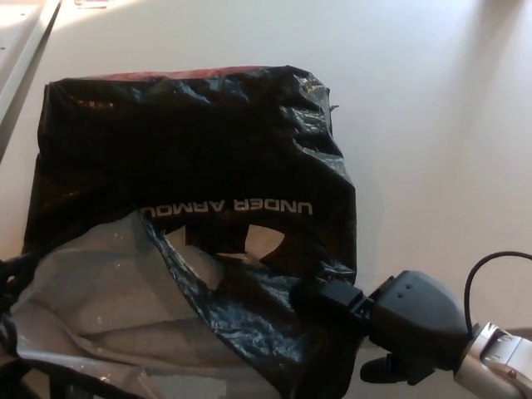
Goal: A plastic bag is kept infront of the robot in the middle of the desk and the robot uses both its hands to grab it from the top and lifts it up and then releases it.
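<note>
Plastic bag (199, 166), black and glossy, fills the middle and left of the head view, lying on a pale counter (432, 108). White lettering (229, 206) runs across its middle and reads upside down from the robot's side, so the bag's open top faces the robot, toward 6 o'clock. That top edge is folded back near 7 o'clock, showing a grey inner lining (100, 316), and a pale printed logo (262, 241) sits just below the lettering. A thin red strip (191, 73) shows along the far edge at 12 o'clock.

At about 5 o'clock the right hand (391, 324), dark grey with a silver wrist and a thin black cable, pushes into the bag's near right corner. Its fingers are lost against the crumpled black plastic, so whether they are spread or pinching the bag cannot be told. One dark finger pokes out below the palm. The placement suggests it is reaching for the top edge to grab it.

At 8 o'clock, the picture's left edge shows dark shapes beside the lining that may be the left hand; its state cannot be told. The bag seems to rest on the counter, so the lift appears not yet begun.
</note>
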You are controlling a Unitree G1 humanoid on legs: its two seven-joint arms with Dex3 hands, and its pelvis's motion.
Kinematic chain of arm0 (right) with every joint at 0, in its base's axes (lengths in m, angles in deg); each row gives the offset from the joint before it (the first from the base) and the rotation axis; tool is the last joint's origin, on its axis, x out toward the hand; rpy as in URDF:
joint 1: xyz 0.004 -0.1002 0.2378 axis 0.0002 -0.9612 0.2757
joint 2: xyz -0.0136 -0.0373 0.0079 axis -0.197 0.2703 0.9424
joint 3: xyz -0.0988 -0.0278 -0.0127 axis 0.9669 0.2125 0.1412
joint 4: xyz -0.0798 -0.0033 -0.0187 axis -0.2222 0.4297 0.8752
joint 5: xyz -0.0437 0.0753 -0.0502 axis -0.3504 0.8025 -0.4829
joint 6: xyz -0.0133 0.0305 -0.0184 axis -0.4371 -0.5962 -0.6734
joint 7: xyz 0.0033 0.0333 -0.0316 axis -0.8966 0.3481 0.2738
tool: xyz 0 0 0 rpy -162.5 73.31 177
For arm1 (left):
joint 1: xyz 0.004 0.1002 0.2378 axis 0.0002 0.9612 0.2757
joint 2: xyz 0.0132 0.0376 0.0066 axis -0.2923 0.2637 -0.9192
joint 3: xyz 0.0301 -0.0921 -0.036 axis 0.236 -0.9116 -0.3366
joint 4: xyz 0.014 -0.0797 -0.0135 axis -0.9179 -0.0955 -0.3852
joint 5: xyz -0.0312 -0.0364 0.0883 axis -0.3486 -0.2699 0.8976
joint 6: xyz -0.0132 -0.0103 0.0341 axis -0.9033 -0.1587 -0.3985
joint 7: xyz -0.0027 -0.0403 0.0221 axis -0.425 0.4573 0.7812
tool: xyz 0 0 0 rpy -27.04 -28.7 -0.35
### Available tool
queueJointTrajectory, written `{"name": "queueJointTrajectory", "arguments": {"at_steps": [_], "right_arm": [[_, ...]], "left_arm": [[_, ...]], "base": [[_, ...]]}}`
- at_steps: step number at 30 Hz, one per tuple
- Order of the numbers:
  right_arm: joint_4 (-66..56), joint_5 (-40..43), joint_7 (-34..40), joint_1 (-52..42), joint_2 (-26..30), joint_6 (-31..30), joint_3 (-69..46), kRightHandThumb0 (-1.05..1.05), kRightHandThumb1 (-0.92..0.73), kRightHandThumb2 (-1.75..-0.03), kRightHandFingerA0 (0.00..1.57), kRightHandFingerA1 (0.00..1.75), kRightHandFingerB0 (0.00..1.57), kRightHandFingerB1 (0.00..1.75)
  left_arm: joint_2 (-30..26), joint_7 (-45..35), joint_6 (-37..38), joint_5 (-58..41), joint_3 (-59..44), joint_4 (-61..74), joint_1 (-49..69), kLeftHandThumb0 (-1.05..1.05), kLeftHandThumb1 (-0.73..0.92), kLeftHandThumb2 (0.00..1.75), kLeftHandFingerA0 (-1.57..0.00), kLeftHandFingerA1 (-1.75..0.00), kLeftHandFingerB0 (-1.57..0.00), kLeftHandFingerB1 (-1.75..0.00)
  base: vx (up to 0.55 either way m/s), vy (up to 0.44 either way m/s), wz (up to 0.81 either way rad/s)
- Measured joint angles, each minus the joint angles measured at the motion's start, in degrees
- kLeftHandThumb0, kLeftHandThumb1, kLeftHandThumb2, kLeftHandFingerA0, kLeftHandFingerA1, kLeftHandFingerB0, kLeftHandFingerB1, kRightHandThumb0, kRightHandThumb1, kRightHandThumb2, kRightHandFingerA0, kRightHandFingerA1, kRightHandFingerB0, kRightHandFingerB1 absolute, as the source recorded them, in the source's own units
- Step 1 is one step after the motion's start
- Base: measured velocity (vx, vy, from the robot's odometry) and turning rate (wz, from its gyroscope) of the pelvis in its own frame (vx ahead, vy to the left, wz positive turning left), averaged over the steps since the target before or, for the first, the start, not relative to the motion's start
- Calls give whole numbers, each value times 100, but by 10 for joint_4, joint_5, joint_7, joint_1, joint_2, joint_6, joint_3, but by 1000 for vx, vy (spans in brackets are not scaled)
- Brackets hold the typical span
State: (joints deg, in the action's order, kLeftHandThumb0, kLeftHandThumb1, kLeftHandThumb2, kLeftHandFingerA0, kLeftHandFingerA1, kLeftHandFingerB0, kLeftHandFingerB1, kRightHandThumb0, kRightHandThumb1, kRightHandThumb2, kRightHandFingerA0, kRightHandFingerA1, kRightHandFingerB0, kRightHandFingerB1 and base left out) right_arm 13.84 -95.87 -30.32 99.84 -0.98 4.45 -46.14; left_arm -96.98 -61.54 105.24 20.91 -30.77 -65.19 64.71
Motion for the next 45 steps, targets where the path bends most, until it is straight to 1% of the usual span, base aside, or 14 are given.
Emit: {"name": "queueJointTrajectory", "arguments": {"at_steps": [8, 9, 11, 12, 13, 19, 20, 21, 23, 24, 25, 29, 32, 45], "right_arm": [[43, -21, 62, 25, 2, 2, 18, -51, -43, -68, 110, 129, 13, 41], [49, -24, 68, 28, 1, 3, 21, -37, -52, -57, 108, 133, 28, 37], [61, -28, 84, 35, 1, 4, 26, -37, -48, -67, 107, 133, 41, 47], [73, -31, 100, 39, -1, 5, 30, -22, -53, -58, 102, 151, 74, 56], [80, -32, 109, 42, -3, 6, 31, -21, -53, -61, 100, 158, 82, 63], [137, -36, 170, 53, -27, 19, 33, -16, -54, -58, 104, 157, 77, 65], [148, -36, 181, 55, -31, 23, 33, -16, -54, -58, 104, 157, 77, 65], [154, -36, 189, 56, -34, 26, 33, -15, -38, -83, 126, 133, 70, 74], [169, -35, 208, 58, -42, 35, 30, -17, -40, -85, 125, 133, 70, 74], [176, -35, 218, 59, -46, 42, 28, -17, -40, -85, 125, 133, 70, 74], [183, -35, 227, 60, -49, 48, 25, -17, -56, -56, 107, 152, 76, 59], [205, -30, 257, 60, -60, 71, 12, -23, -52, -62, 109, 147, 74, 62], [209, -24, 265, 58, -64, 85, 4, -18, -55, -58, 108, 148, 75, 60], [55, 45, 233, 7, -74, 130, -58, -22, -66, -60, 114, 135, 68, 56]], "left_arm": [[0, 0, -1, 1, 0, -2, -4, -21, 36, 83, -107, -98, -5, -45], [0, 0, -1, 1, 0, -2, -4, -20, 35, 83, -108, -98, -6, -46], [0, 1, -1, 2, 0, -3, -4, -20, 36, 84, -108, -99, -7, -46], [0, 2, -1, 4, 1, -3, -5, -19, 36, 84, -110, -101, -13, -49], [0, 2, -1, 4, 1, -4, -5, -22, 53, 56, -121, -92, -42, -43], [0, 7, -1, 11, 1, -5, -8, -16, 54, 56, -118, -108, -77, -58], [0, 9, -1, 12, 1, -5, -9, -16, 54, 56, -118, -108, -77, -58], [0, 10, -1, 12, 1, -5, -10, -15, 54, 55, -117, -110, -76, -59], [0, 11, -1, 14, 1, -6, -11, -16, 55, 56, -116, -115, -74, -58], [0, 11, -1, 14, 1, -7, -12, -16, 55, 56, -116, -115, -74, -58], [0, 11, -1, 14, 1, -8, -13, -19, 57, 57, -110, -125, -71, -59], [0, 13, -2, 19, 3, -10, -17, -21, 63, 60, -98, -151, -67, -59], [0, 16, -3, 25, 8, -9, -19, -22, 66, 60, -96, -156, -67, -59], [-15, 3, -7, 33, 14, 77, -4, -20, 70, 61, -94, -154, -68, -61]], "base": [[0, 0, 0], [0, 0, 0], [0, 0, 0], [0, 0, 0], [0, 0, 0], [0, 0, 0], [0, 0, 0], [0, 0, 0], [0, 0, 0], [0, 0, 0], [0, 0, 0], [0, 0, 0], [0, 0, 0], [0, 0, 0]]}}
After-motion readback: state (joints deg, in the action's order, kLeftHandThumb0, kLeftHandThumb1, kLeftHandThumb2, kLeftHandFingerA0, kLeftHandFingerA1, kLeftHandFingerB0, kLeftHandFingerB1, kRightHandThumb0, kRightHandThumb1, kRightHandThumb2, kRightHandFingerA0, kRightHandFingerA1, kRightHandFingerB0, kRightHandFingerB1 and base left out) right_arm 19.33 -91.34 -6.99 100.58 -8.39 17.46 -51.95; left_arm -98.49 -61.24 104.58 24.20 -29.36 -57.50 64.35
